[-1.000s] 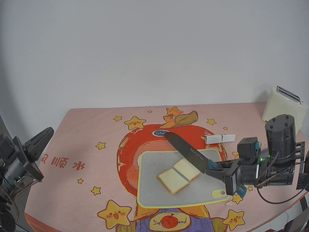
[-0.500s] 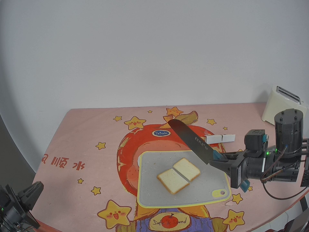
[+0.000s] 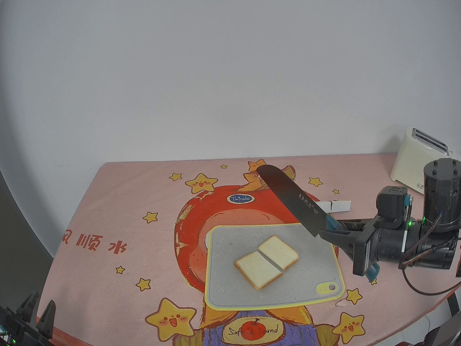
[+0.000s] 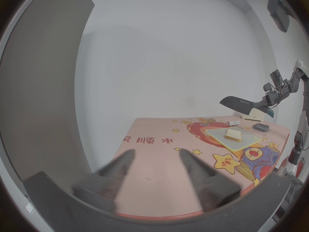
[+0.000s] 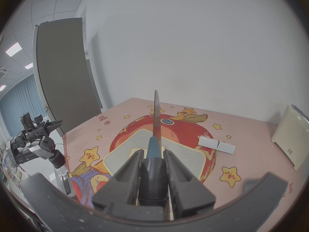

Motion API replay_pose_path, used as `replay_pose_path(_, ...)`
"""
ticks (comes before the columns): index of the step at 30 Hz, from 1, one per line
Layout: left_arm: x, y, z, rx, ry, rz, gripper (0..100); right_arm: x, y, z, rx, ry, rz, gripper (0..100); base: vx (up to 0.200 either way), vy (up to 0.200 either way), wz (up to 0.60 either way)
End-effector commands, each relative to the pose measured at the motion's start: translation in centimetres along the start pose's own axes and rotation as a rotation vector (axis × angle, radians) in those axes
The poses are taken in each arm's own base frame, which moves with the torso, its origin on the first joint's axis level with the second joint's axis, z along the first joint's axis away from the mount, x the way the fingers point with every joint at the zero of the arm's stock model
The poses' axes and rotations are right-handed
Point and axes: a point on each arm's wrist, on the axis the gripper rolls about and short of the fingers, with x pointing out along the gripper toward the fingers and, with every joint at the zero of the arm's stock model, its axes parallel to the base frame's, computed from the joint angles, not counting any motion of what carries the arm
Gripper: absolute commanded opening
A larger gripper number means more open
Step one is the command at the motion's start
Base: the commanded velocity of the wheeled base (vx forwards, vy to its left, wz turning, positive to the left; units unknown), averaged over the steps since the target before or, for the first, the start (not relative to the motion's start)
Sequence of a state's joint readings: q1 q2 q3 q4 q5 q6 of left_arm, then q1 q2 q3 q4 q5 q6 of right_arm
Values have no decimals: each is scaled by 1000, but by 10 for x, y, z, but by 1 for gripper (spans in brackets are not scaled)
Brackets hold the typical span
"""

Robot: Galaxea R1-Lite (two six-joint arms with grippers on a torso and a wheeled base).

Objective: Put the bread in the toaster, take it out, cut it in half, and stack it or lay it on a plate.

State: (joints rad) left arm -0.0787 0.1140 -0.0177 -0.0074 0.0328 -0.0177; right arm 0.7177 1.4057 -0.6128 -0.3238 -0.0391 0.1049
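Since earlier, knife (image 3: 291,199) and right gripper (image 3: 337,230) pull back toward 2 o'clock, clear of the bread (image 3: 266,261). Left gripper (image 4: 157,165) drops low at 8 o'clock. Right arm lies level, blade pointing 10 o'clock, fingers clamped on the handle. Left fingers spread wide, holding nothing. Bread, cut in two, lies mid-board (image 3: 307,277); toaster (image 3: 422,162) at 2 o'clock.

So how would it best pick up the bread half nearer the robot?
Probably from above, with the free left gripper. The nearer bread half lies flat on the cutting board, and the gap to the other half is narrow, so the jaws should pinch its two open ends, not the cut side.
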Motion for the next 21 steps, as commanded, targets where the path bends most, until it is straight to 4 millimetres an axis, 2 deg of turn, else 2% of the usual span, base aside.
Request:
replay_pose_path(1,-1,0,-6,2,-12,1,100,-3,0,1,1,-10,1,0,0,0,0)
replay_pose_path(16,-1,0,-6,0,-12,1,100,-2,5,-6,-11,6,14,0,0,0,0)
replay_pose_path(21,-1,0,-6,0,-12,1,100,-2,2,-3,-2,-14,-91,0,0,0,0)
